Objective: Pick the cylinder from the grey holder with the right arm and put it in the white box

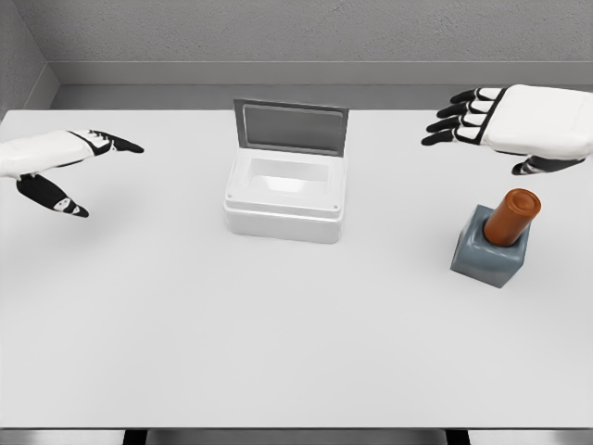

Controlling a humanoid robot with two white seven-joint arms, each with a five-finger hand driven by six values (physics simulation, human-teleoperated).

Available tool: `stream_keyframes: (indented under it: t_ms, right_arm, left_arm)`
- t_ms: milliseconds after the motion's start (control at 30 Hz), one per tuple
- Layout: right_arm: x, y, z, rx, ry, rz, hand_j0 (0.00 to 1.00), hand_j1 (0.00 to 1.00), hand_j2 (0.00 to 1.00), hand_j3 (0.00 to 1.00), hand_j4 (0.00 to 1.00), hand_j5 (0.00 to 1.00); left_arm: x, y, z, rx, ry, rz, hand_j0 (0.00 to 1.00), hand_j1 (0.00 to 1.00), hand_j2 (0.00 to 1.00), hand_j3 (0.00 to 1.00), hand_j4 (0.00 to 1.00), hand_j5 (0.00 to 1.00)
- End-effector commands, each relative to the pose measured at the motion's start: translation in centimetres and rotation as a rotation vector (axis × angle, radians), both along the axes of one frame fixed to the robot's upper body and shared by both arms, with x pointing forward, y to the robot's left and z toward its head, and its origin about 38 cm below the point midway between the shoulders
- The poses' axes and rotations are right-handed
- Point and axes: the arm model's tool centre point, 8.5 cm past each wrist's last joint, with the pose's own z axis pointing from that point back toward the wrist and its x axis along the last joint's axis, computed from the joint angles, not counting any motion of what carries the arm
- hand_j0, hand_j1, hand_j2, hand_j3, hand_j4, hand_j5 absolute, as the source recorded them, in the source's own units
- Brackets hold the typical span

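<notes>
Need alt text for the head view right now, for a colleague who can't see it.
An orange cylinder stands in a grey holder on a white table, the open right hand hovering above it. The white box sits mid-table with its lid up; the open left hand shows far left.

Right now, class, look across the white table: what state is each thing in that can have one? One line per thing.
White plastic box: lid up, nothing inside.
Orange-brown cylinder: seated in its holder, leaning slightly.
Grey block holder: on the table, occupied.
Right hand: open, above the cylinder, not touching.
Left hand: open, holding nothing.
</notes>
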Motion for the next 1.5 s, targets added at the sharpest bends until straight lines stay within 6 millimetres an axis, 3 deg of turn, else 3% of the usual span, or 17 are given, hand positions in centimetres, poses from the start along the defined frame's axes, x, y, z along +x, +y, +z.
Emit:
stream_keyframes:
  t_ms: [0, 133, 233, 267, 333, 400, 467, 500, 567, 633, 833, 867, 933, 1467]
  right_arm:
    - [0.0, 0.0, 0.1, 0.003, 0.0, 0.0, 1.0, 1.0, 1.0, 1.0, 1.0, 1.0]
    - [0.1, -0.5, 0.2, 0.002, 0.001, -0.016, 1.0, 1.0, 1.0, 1.0, 1.0, 1.0]
    - [0.4, -5.5, 3.1, -0.013, -0.051, -0.159, 1.0, 1.0, 1.0, 1.0, 1.0, 1.0]
    - [0.9, -7.1, 3.4, 0.005, -0.049, -0.207, 1.0, 1.0, 1.0, 1.0, 1.0, 1.0]
    - [1.0, -8.2, 3.0, -0.002, -0.029, -0.242, 1.0, 1.0, 1.0, 1.0, 1.0, 1.0]
    - [0.9, -8.3, 2.8, -0.011, -0.024, -0.244, 1.0, 1.0, 1.0, 1.0, 1.0, 1.0]
    - [0.9, -7.6, 0.6, -0.044, 0.034, -0.223, 1.0, 1.0, 1.0, 1.0, 1.0, 1.0]
    - [0.7, -6.8, -0.4, -0.062, 0.057, -0.199, 1.0, 1.0, 1.0, 1.0, 1.0, 1.0]
    - [0.5, -6.0, -1.9, -0.079, 0.098, -0.171, 1.0, 1.0, 1.0, 1.0, 1.0, 1.0]
    - [0.3, -5.4, -2.4, -0.087, 0.108, -0.151, 1.0, 1.0, 1.0, 1.0, 1.0, 1.0]
    - [0.2, -5.5, -3.5, -0.139, 0.114, -0.156, 1.0, 1.0, 1.0, 1.0, 1.0, 1.0]
    - [0.2, -5.4, -4.5, -0.158, 0.137, -0.15, 1.0, 1.0, 1.0, 1.0, 1.0, 1.0]
    - [0.2, -5.3, -4.8, -0.172, 0.135, -0.149, 1.0, 1.0, 1.0, 1.0, 1.0, 1.0]
    - [-0.2, -4.2, -7.3, -0.183, 0.196, -0.111, 1.0, 1.0, 1.0, 1.0, 1.0, 1.0]
  left_arm:
    - [0.0, 0.0, 0.1, -0.006, 0.002, 0.002, 1.0, 1.0, 1.0, 1.0, 1.0, 1.0]
    - [0.2, -0.3, 0.5, -0.033, -0.008, 0.001, 1.0, 1.0, 1.0, 1.0, 1.0, 1.0]
    - [-0.7, -0.9, -4.2, -0.355, 0.236, 0.062, 1.0, 1.0, 1.0, 1.0, 1.0, 1.0]
    - [-0.5, 0.1, -4.6, -0.505, 0.283, 0.131, 1.0, 1.0, 1.0, 1.0, 1.0, 1.0]
    - [-0.7, -0.4, -5.9, -0.571, 0.341, 0.145, 1.0, 1.0, 1.0, 1.0, 1.0, 1.0]
    - [-0.8, -0.3, -6.1, -0.586, 0.35, 0.151, 1.0, 1.0, 1.0, 1.0, 1.0, 1.0]
    - [-0.1, 0.7, -5.8, -0.579, 0.328, 0.184, 1.0, 1.0, 1.0, 1.0, 1.0, 1.0]
    - [0.0, 1.0, -5.9, -0.629, 0.329, 0.215, 1.0, 1.0, 1.0, 1.0, 1.0, 1.0]
    - [0.1, -0.2, -7.7, -0.783, 0.343, 0.281, 1.0, 1.0, 1.0, 1.0, 1.0, 1.0]
    - [-0.5, 2.6, -7.6, -0.72, 0.275, 0.373, 1.0, 1.0, 1.0, 1.0, 1.0, 1.0]
    - [-1.1, 2.2, -8.7, -0.633, 0.292, 0.349, 1.0, 1.0, 1.0, 1.0, 1.0, 1.0]
    - [-1.3, 1.8, -9.2, -0.625, 0.309, 0.343, 1.0, 1.0, 1.0, 1.0, 1.0, 1.0]
    - [-1.5, 0.8, -9.9, -0.631, 0.331, 0.325, 1.0, 1.0, 1.0, 1.0, 1.0, 1.0]
    - [-1.4, -0.4, -10.1, -0.638, 0.343, 0.3, 1.0, 1.0, 1.0, 1.0, 1.0, 1.0]
